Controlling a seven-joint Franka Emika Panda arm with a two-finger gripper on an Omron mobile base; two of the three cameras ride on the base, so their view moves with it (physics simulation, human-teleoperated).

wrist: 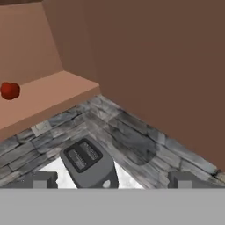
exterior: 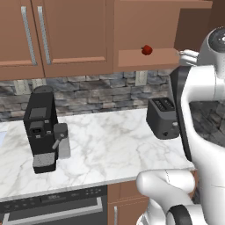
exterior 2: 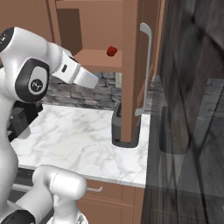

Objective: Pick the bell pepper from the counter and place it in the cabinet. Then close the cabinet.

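The red bell pepper [exterior: 146,50] [exterior 2: 112,51] [wrist: 9,90] sits on the inner shelf [exterior: 132,58] [wrist: 48,94] of the open cabinet [exterior 2: 94,26], well above the marble counter [exterior: 110,149] [exterior 2: 78,131]. The cabinet's wide door [exterior 2: 130,65] [wrist: 167,66] stands swung out, its silver bar handle [exterior 2: 146,65] facing right. My gripper [wrist: 113,181] is open with nothing between its fingertips [wrist: 41,180]. It hangs in front of the shelf, drawn back from the pepper and apart from it. My hand [exterior 2: 85,76] is left of and below the pepper in the right base view.
A dark toaster [exterior: 163,117] [wrist: 90,165] stands on the counter below the open cabinet, partly hidden by the door in the right base view. A black coffee machine [exterior: 44,127] is at the counter's left. Two narrower closed doors [exterior: 52,35] hang to the left.
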